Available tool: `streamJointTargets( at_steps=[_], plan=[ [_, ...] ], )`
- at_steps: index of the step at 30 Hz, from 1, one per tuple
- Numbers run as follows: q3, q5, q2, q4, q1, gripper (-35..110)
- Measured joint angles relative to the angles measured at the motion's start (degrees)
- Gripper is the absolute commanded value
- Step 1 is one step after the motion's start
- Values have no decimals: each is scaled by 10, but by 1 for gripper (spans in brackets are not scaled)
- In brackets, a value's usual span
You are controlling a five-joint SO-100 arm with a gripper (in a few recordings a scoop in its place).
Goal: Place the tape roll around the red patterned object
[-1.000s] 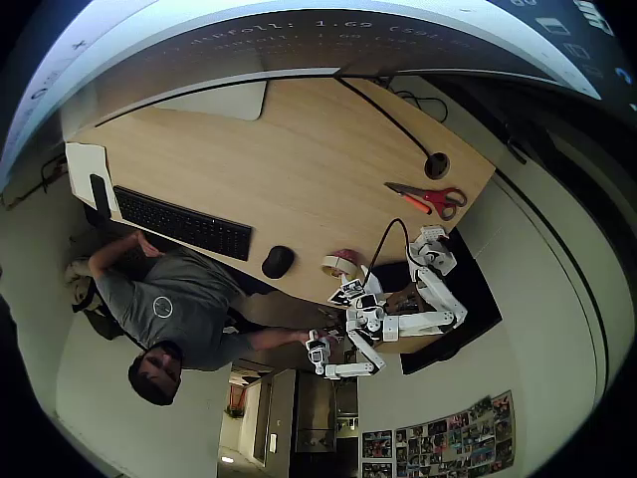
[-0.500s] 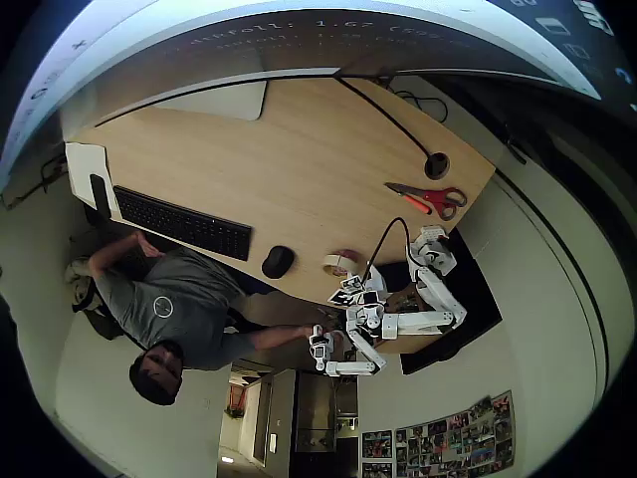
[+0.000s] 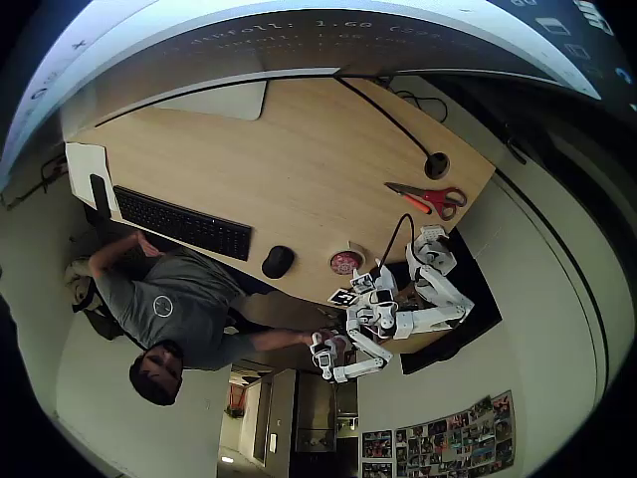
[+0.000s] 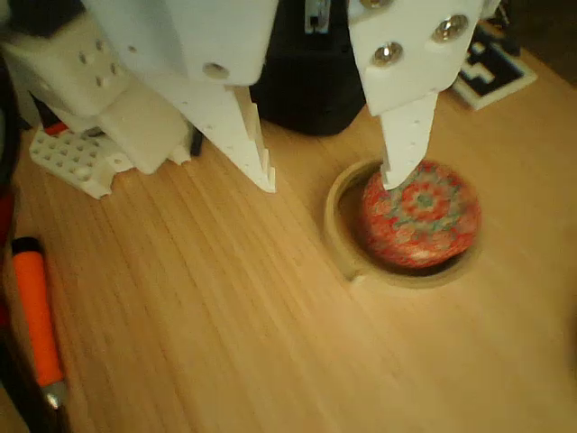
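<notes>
Gripper (image 4: 329,185) spread wide and empty, hovering above the desk (image 4: 225,316). Right by its fingertip (image 4: 401,162), the tape roll (image 4: 347,230) lies flat, ringing the red patterned object (image 4: 422,215). An orange marker (image 4: 38,311) lies left in the wrist view.

A curved screen (image 3: 299,30) above the desk (image 3: 299,169) carries faint lines of text too blurred to read; a black-and-white square marker (image 4: 491,63) bears no legible lettering.
</notes>
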Motion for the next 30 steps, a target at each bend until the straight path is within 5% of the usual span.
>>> streamJointTargets(
  at_steps=[17,30],
  plan=[
    [-348,-295,-166,43,-25,37],
    [-467,-321,-275,43,-77,39]
  ],
)
